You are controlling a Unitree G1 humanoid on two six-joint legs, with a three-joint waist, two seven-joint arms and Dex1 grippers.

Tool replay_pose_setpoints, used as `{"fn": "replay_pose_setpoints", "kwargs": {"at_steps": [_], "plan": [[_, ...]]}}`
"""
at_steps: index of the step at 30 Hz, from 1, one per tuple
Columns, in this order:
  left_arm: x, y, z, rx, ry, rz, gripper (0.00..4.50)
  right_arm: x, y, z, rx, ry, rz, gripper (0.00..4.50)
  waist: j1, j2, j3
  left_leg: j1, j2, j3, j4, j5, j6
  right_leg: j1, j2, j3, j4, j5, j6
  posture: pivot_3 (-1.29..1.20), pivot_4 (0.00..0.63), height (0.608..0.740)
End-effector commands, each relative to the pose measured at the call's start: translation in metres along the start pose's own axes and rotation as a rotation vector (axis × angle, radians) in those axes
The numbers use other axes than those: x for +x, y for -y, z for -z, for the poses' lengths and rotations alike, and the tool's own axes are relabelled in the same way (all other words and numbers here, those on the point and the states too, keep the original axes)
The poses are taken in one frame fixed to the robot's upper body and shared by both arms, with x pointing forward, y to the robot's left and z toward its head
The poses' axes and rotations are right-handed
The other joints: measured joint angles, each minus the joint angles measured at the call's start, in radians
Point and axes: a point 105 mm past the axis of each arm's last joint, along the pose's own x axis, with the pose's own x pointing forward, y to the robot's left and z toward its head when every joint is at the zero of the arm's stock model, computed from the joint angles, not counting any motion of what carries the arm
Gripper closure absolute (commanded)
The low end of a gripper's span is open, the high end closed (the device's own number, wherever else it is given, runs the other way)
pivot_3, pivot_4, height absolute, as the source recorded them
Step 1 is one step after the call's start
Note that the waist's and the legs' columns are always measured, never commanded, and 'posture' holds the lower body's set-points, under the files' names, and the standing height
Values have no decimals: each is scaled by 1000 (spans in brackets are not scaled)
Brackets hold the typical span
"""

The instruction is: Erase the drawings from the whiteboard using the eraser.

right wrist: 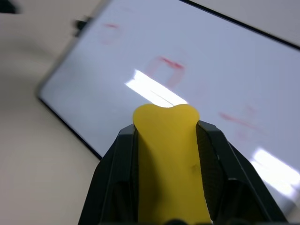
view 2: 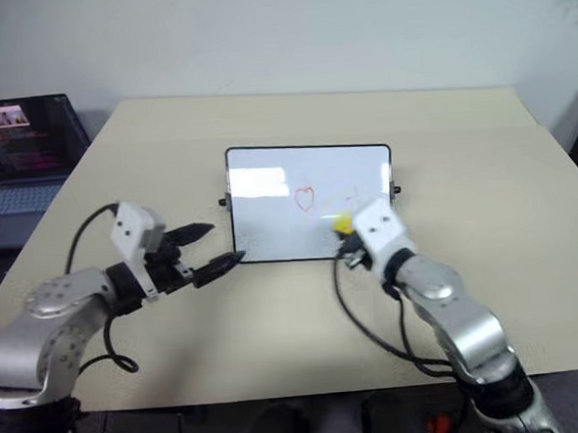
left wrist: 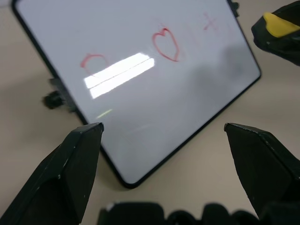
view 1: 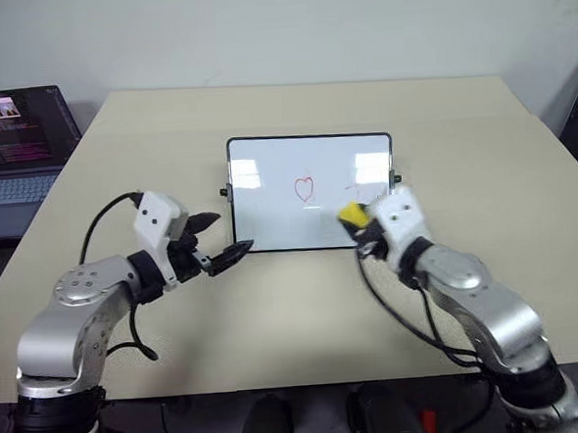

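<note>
The right gripper (right wrist: 166,136) pinches the yellow eraser (view 1: 352,214) just in front of the whiteboard's (view 1: 269,213) lower right corner, below the red heart (view 1: 305,188). The left gripper (view 1: 222,237), spread wide, hovers by the board's lower left corner on the counter (view 1: 295,314).

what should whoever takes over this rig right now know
Right end effector: shut on the small yellow oblong eraser, over the board's lower right part.
Left end effector: open, holding nothing, at the board's lower left corner.
Glossy white black-framed whiteboard: mid-table, tilted up.
Done: eraser picked up.
Left: wipe off the red heart outline and the red marks on both sides of it.
</note>
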Motion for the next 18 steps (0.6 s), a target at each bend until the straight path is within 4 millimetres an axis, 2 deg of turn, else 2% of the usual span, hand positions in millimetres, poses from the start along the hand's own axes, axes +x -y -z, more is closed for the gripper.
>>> {"fn": "replay_pose_setpoints", "kwargs": {"at_steps": [1, 3, 8, 12, 18], "plan": [[-1, -13, -12, 35, 29, -27, 0, 18, -3, -20, -114, 69, -36, 3164, 2, 0, 0, 0, 0, 0, 0, 0, 0, 0, 0, 0, 0, 0, 0, 0, 150, 740], [3, -16, -13, 40, 32, -24, 0, 26, -1, -24, -152, 78, -41, 3165, 4, -1, 0, -1, 0, 0, 0, 0, 0, 0, 0, -1, -1, 0, 0, 0, 150, 740], [14, -20, -13, 81, 17, 3, 0, 63, -1, -40, -304, 102, -63, 3165, 0, -1, 0, -1, -1, 1, 0, 0, 0, 0, -3, -1, -2, 0, 0, 0, 150, 740], [19, -14, -9, 96, 15, 10, 0, 87, 0, -45, -446, 99, -86, 3165, -5, -1, 0, -1, 0, 1, -1, 0, 0, -1, -3, 0, -2, 1, -1, 0, 150, 740], [21, -4, -2, 81, 24, 4, 0, 110, -3, -49, -499, 93, -138, 3165, -3, -1, 0, -2, 0, 1, -1, 0, 0, -2, -5, -1, -2, 1, -1, 0, 150, 740]]}}
